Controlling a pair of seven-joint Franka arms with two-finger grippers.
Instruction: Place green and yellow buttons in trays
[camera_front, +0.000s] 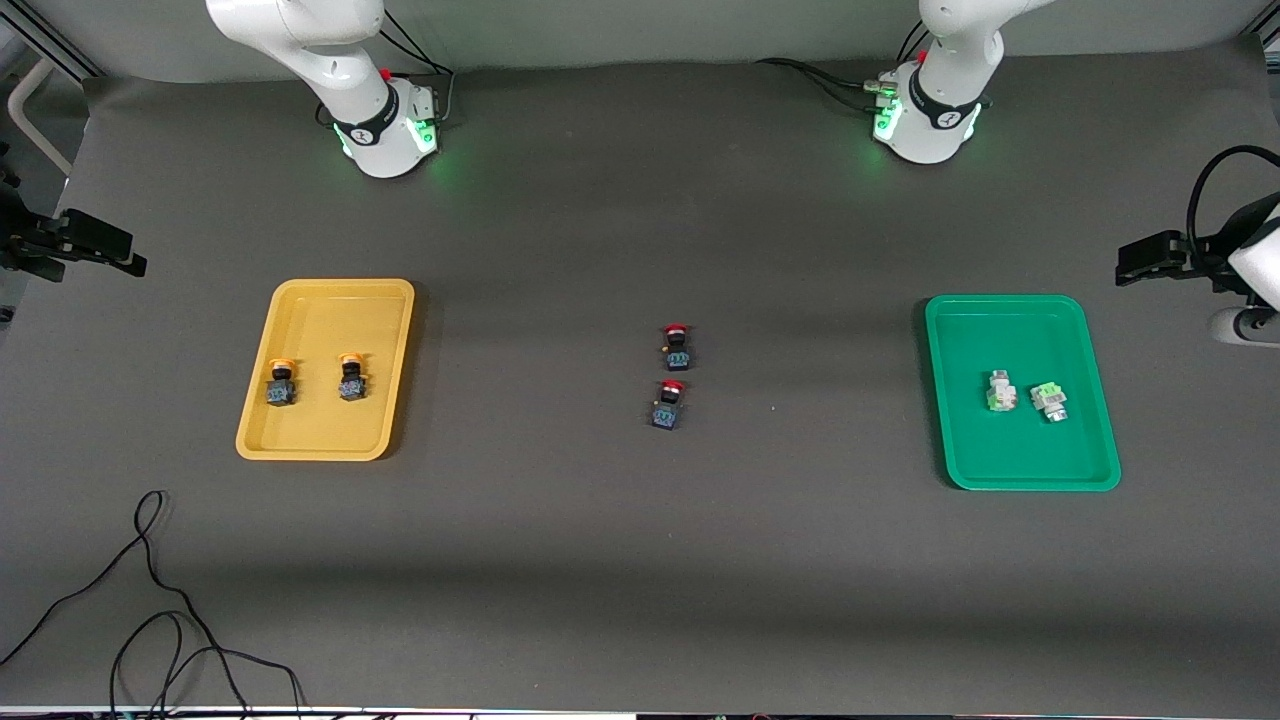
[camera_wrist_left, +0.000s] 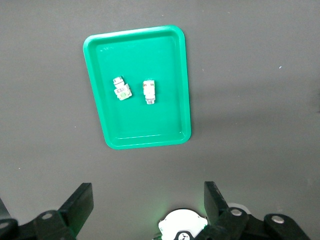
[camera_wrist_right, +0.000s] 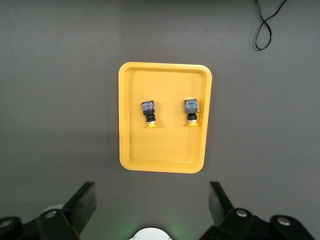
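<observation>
Plastic, light and stiff (best pinched across their squarish bodies), the yellow buttons (camera_front: 281, 382) lie in the yellow tray (camera_front: 300, 445), the green buttons (camera_front: 1000, 392) in the green tray (camera_front: 1030, 480), while the left hand (camera_wrist_left: 147, 202) and right hand (camera_wrist_right: 151, 201) hang spread and empty above.

A dark grey mat (camera_front: 600, 560) covers the table, a loose black cable (camera_front: 150, 600) lying on it

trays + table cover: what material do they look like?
Yellow tray and green tray: look like moulded plastic, one solid colour each, rounded corners, raised rim with a soft sheen along it. Table cover: dark grey, matte, no glare under the lights; probably fabric or a rubbery mat, cannot tell which. Left gripper and right gripper hang open above their trays.
</observation>
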